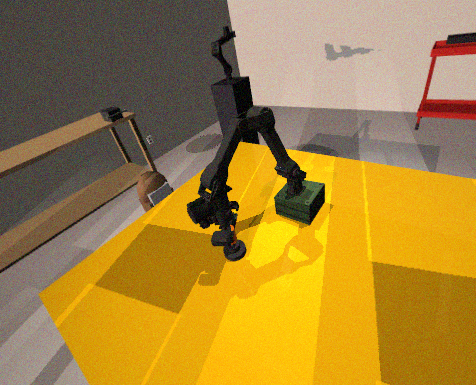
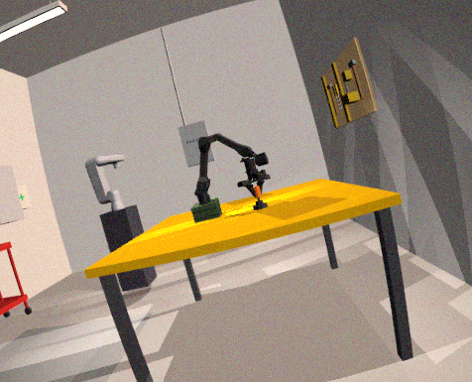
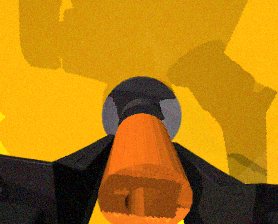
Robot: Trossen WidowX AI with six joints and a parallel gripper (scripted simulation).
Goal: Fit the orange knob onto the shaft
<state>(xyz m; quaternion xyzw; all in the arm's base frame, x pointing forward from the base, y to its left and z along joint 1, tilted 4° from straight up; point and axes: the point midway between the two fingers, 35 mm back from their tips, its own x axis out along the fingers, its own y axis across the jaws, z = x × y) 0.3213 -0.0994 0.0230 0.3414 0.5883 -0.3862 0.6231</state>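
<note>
Claw [image 1: 232,236] [image 2: 257,191] [image 3: 142,144] clamped on the orange knob [image 1: 234,235] [image 2: 258,191] [image 3: 142,150], which stands roughly upright over the round pedestal [image 1: 235,251] [image 2: 260,205] [image 3: 172,117]; whether their flats line up, I cannot tell

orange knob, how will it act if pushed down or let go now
The knob looks rigid, so it probably won't squash. Its tapered round sides might slip in the jaws. Its narrow form suggests it could roll if dropped.
</note>
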